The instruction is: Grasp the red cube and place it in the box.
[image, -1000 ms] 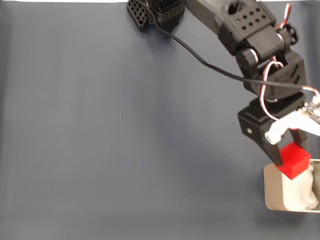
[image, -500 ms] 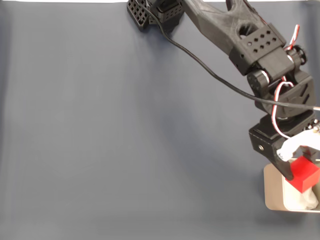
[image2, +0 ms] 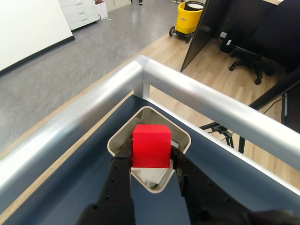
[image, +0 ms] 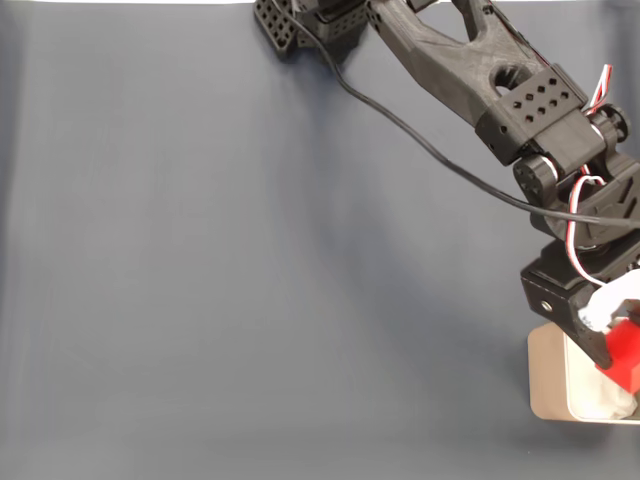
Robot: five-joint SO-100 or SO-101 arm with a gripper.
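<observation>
In the wrist view the red cube (image2: 151,145) is clamped between my two black fingers, with my gripper (image2: 151,157) shut on it. It hangs directly above the beige box (image2: 118,138), whose white lining shows below the cube. In the fixed view the cube (image: 626,355) sits at the far right edge, over the box (image: 547,375), held by the gripper (image: 618,345). Part of the cube and box is cut off by the frame edge.
The black arm (image: 480,70) reaches from its base at the top centre down to the right. A black cable (image: 420,135) trails across the dark blue tabletop (image: 250,280). In the wrist view, a silver rail (image2: 187,89) borders the table right behind the box.
The arm has swung further right and down, carrying the cube from the box's left rim to a spot over its inside. The grip stayed shut.
</observation>
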